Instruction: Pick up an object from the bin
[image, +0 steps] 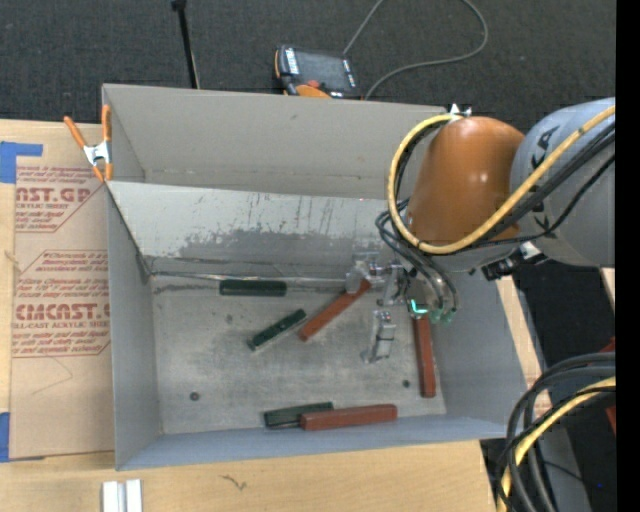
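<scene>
Nearest to us, by the front wall of the bin, a dark green stick and a long red-brown stick lie end to end. Farther in, on the right, the gripper hangs low between a slanted red-brown stick and a side red-brown stick. The slanted stick's top end hides under the arm. We cannot tell if the gripper is open or closed. A green stick lies to the left, and a dark stick lies at the back wall.
</scene>
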